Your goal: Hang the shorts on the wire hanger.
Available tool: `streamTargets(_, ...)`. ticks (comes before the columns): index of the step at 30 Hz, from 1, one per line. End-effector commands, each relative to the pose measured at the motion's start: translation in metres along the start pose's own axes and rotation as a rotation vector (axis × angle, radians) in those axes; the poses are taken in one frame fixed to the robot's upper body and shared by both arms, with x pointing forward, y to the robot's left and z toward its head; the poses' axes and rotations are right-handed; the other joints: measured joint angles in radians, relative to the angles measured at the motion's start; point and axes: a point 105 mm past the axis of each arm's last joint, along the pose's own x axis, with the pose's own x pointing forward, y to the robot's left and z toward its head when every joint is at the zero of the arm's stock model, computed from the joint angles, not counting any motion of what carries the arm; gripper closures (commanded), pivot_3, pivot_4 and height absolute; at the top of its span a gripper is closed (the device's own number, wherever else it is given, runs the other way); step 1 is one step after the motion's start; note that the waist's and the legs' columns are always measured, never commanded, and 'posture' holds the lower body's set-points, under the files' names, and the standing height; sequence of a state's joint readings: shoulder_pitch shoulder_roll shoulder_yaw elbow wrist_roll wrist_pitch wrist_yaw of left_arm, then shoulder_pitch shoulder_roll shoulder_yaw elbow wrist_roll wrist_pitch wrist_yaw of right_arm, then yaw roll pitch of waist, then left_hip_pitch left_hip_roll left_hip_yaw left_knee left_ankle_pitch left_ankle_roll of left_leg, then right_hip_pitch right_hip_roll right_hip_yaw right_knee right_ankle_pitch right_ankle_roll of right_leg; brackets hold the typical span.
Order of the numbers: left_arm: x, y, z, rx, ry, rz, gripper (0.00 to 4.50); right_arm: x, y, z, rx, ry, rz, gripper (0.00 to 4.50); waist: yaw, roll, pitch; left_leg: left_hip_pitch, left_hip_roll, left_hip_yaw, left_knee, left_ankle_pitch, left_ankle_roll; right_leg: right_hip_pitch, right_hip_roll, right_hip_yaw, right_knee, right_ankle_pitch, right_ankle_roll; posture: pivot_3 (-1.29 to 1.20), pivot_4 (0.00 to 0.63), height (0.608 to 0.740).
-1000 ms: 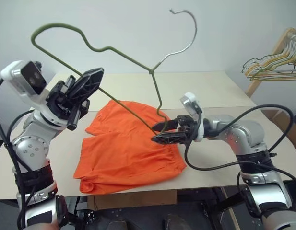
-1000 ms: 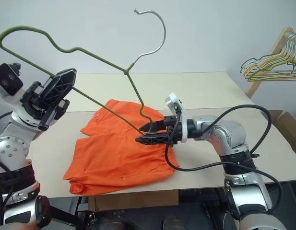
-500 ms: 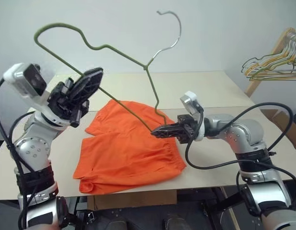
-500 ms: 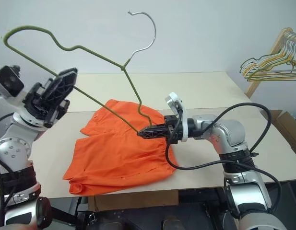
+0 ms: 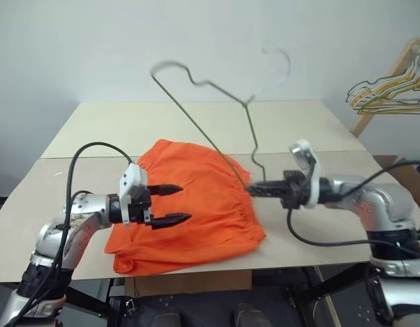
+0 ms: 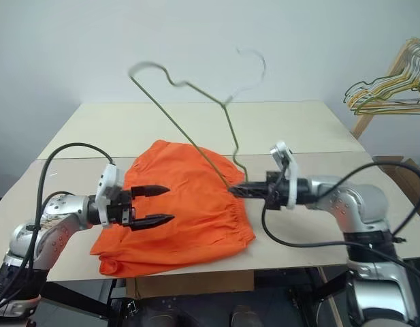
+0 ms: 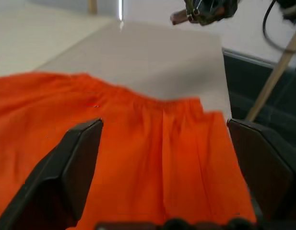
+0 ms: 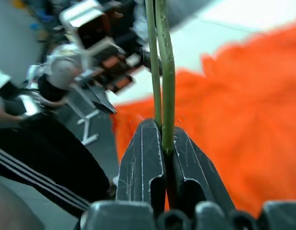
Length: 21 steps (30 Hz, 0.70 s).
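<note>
The wire hanger (image 6: 196, 129) is clamped between the closed fingers of the right gripper (image 6: 238, 191). The shorts (image 6: 186, 204) lie flat, unhung, beneath the wide-spread left gripper (image 6: 157, 204); threading is judged outstanding.

Shorts (image 5: 196, 197) lying mid-table (image 5: 94, 129); wire hanger (image 5: 216, 122) standing above them; hanger rack (image 5: 390, 88) sitting far right, behind table.

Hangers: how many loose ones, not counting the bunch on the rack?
1. The wire hanger is clamped at its lower corner by the right gripper, standing up over the shorts. None other visible.
</note>
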<state>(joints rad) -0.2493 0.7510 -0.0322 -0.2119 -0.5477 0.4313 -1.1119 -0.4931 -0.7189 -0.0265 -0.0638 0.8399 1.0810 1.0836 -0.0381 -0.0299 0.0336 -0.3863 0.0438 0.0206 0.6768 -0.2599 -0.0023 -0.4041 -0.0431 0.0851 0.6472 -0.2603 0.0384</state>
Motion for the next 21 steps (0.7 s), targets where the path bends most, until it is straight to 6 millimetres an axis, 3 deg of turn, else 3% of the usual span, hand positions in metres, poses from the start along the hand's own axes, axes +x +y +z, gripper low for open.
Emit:
streamTargets(1,-0.004,-0.004,0.003,0.186,0.103,-0.004,0.03,-0.028,0.001,-0.010,0.069,0.022,-0.092,4.50,-0.001,0.000,0.000,0.000,0.000,0.000,0.000,0.000,0.000,0.000,0.000,0.000,0.000,0.000,0.000,-0.04,0.000,0.740)
streamTargets(6,-0.012,-0.015,0.003,0.274,0.158,-0.054,0.03,-0.072,0.008,-0.046,0.168,0.049,-0.151,4.50,-0.004,0.001,0.001,0.000,0.000,0.001,-0.001,0.000,0.000,0.000,0.000,0.001,0.000,0.000,0.001,-0.06,0.000,0.740)
streamTargets(11,-0.011,-0.021,0.006,0.297,0.160,-0.081,0.03,-0.105,0.006,-0.067,0.316,0.154,-0.180,4.50,-0.016,0.001,0.001,0.004,0.001,0.004,0.000,0.000,0.001,0.002,0.001,0.004,0.000,-0.003,0.005,-0.07,0.000,0.740)
streamTargets(14,-0.011,-0.023,0.007,0.311,0.156,-0.102,0.03,-0.115,-0.001,-0.068,0.511,0.161,-0.175,4.50,-0.027,0.001,0.001,0.006,0.002,0.005,-0.001,-0.001,0.001,0.003,0.001,0.005,0.000,-0.004,0.005,-0.07,0.000,0.740)
streamTargets(21,-0.012,-0.025,0.007,0.334,0.178,-0.113,0.03,-0.119,-0.020,-0.080,0.714,0.200,-0.207,4.50,-0.031,0.001,0.001,0.004,0.001,0.006,-0.001,-0.002,0.003,0.001,0.001,0.006,-0.001,-0.002,0.001,-0.04,0.000,0.740)
